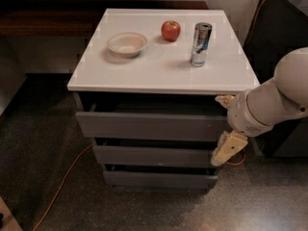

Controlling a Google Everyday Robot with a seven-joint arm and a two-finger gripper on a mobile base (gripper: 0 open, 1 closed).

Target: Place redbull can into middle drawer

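Note:
The redbull can (pixel 200 44) stands upright on the white table top (pixel 159 71), right of the red apple (pixel 170 30). Below the top are three dark grey drawer fronts; the middle drawer (pixel 154 156) is the second one and looks shut. My gripper (pixel 221 129) hangs at the right end of the drawer stack, level with the top and middle fronts. It is open and empty, with one cream finger (pixel 229 147) pointing down by the middle drawer's right end. It is well below and in front of the can.
A white bowl (pixel 126 44) sits on the left of the table top. The tall top drawer front (pixel 144 125) and the short bottom front (pixel 159 179) frame the middle one. An orange cable (pixel 62 186) runs over the floor at left. A dark cabinet (pixel 284 28) stands at right.

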